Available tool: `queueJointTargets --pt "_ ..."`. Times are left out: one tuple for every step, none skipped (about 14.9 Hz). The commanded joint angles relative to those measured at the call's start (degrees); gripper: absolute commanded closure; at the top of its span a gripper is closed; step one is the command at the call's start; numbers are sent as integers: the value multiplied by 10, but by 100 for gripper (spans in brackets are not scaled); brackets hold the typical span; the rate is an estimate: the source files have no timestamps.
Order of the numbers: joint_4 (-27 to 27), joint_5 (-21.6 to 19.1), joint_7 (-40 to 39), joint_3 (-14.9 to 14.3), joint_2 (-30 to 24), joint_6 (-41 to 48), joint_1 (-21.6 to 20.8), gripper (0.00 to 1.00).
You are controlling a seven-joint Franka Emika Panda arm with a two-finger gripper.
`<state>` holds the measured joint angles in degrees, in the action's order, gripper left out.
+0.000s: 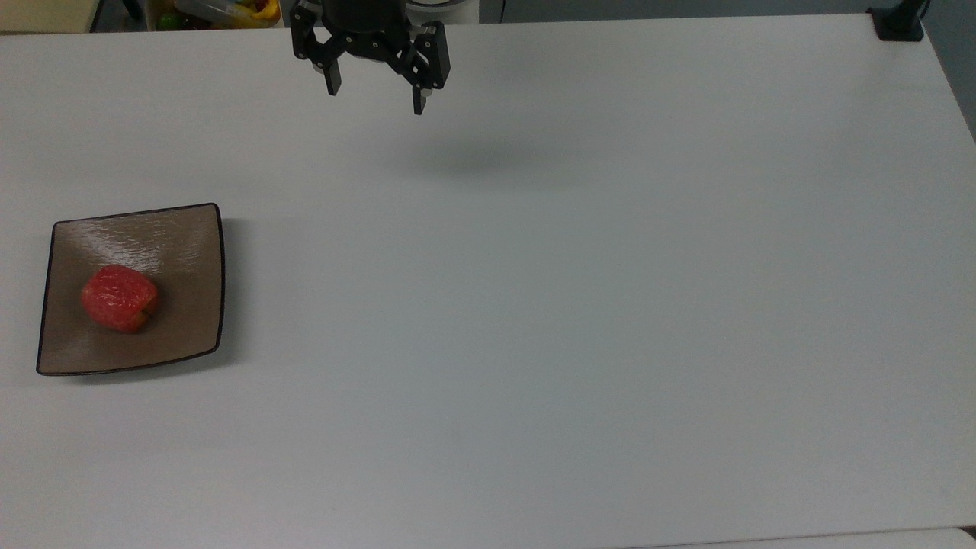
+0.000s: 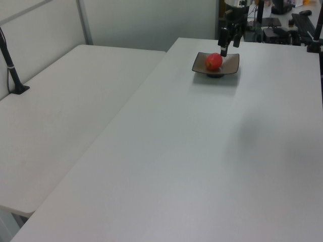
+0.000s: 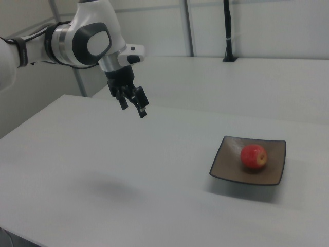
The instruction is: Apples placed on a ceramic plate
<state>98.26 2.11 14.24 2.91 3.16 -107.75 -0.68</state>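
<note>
We see our gripper (image 1: 376, 97), jaws apart and empty, raised well apart from the apple (image 1: 119, 298), which rests on the ceramic plate (image 1: 191, 236) toward the top view's lower left.

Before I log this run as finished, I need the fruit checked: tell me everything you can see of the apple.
The apple is small and red with pale speckled skin and a yellowish-brown patch at one end. It lies tipped on its side on the ceramic plate, toward the top view's left of it and well inside the dark rim. Only the plate touches it. The hand hangs open in the air, far off.
</note>
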Motion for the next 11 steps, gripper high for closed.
queueJointTargets --pt "33 -11 -11 -7 -28 -3 -6 0" --pt "33 -12 -11 -7 -28 -3 -6 0" --pt "33 -11 -13 -7 -28 -2 -6 0" --pt "33 -11 -23 -7 -28 3 -6 0" --pt "34 -11 -45 -7 -29 8 -6 0" --pt "34 -11 -80 -7 -29 28 -6 0" --pt "33 -11 -116 -7 -29 49 -6 0" --pt "32 -11 -144 -7 -29 60 -6 0" --pt "31 -11 -149 -7 -30 59 -6 0" --pt "32 -11 -149 -7 -29 58 -6 0" --pt "32 -12 -149 -7 -29 57 -6 0"
